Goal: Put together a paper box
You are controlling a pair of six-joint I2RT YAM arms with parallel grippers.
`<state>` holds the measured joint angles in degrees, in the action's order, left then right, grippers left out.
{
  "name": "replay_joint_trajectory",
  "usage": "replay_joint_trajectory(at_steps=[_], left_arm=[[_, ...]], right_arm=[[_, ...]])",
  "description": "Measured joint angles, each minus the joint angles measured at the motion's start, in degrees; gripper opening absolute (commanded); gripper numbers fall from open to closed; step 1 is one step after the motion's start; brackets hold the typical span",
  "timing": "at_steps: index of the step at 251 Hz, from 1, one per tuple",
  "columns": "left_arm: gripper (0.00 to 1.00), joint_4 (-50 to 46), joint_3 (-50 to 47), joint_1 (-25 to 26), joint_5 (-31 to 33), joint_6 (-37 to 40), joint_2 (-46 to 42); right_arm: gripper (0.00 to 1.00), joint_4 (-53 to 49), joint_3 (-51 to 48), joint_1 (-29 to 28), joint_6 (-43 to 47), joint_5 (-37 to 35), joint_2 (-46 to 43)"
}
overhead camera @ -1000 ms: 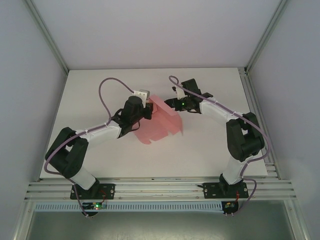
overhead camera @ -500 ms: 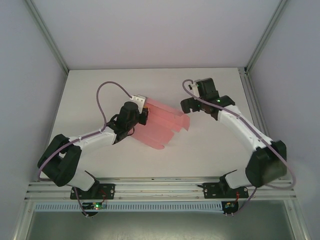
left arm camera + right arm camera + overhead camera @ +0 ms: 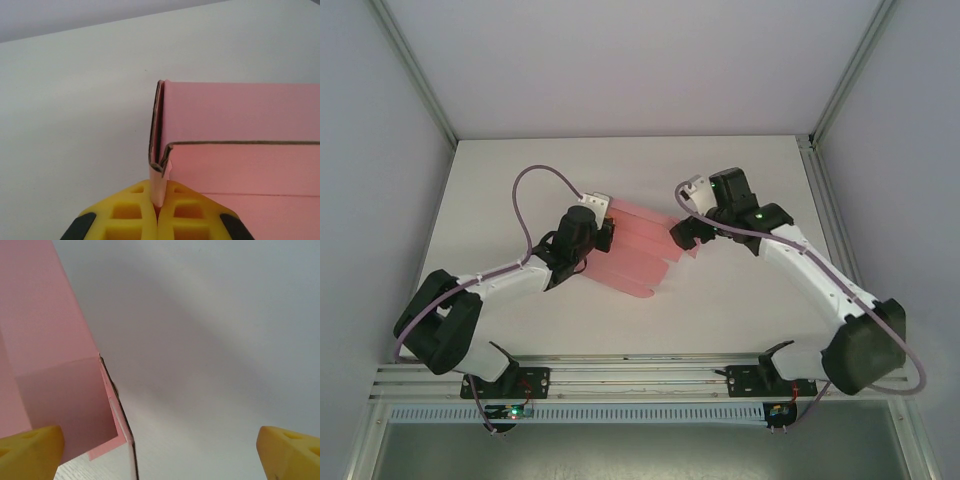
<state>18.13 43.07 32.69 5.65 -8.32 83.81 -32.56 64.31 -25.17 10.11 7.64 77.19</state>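
Paper box [image 3: 638, 252] is lying near the middle of the white table [image 3: 750, 300], between the two arms. In the overhead view it is showing as a pink, partly folded sheet with several flaps fanning toward the near side.

Left gripper [image 3: 607, 231] is sitting at the box's left end. In the left wrist view the paper box [image 3: 240, 125] is standing up in front of the left gripper [image 3: 158, 205]; its yellow fingers [image 3: 130, 212] are pressing together on a thin edge of pink card, so the jaws are clenched on the box. A doubled layer of card is curling at the corner just above the pinch.

Right gripper [image 3: 682, 236] is hovering at the box's right end. In the right wrist view the right gripper [image 3: 160, 452] is standing with its jaws spread wide and nothing between them; the paper box [image 3: 45, 365] is filling the left side, with one flap hanging just beside the left yellow fingertip [image 3: 30, 450]. Whether card and fingertip are touching is not clear; the other fingertip is standing well apart from the card, over bare table.
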Motion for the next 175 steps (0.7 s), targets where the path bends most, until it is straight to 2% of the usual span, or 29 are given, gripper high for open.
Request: replay_joint_trajectory(at_steps=[53, 89, 130, 175], left_arm=[[0.0, 0.0, 0.0, 0.0, -1.6, 0.0, -0.2], [0.0, 0.6, 0.0, 0.0, -4.8, -0.5, -0.2], [0.0, 0.7, 0.0, -0.2, -5.9, -2.5, 0.4], [0.0, 1.2, 0.0, -0.2, -6.1, -5.9, 1.1]], right_arm=[[0.98, 0.4, 0.0, -2.9, 0.8, -1.9, 4.0], [0.98, 6.5, -0.9, -3.2, 0.6, -5.0, 4.0], [0.98, 19.0, -6.9, -4.5, -2.3, -11.0, 3.8], [0.98, 25.5, -9.4, -7.7, -4.2, -21.1, 2.8]])
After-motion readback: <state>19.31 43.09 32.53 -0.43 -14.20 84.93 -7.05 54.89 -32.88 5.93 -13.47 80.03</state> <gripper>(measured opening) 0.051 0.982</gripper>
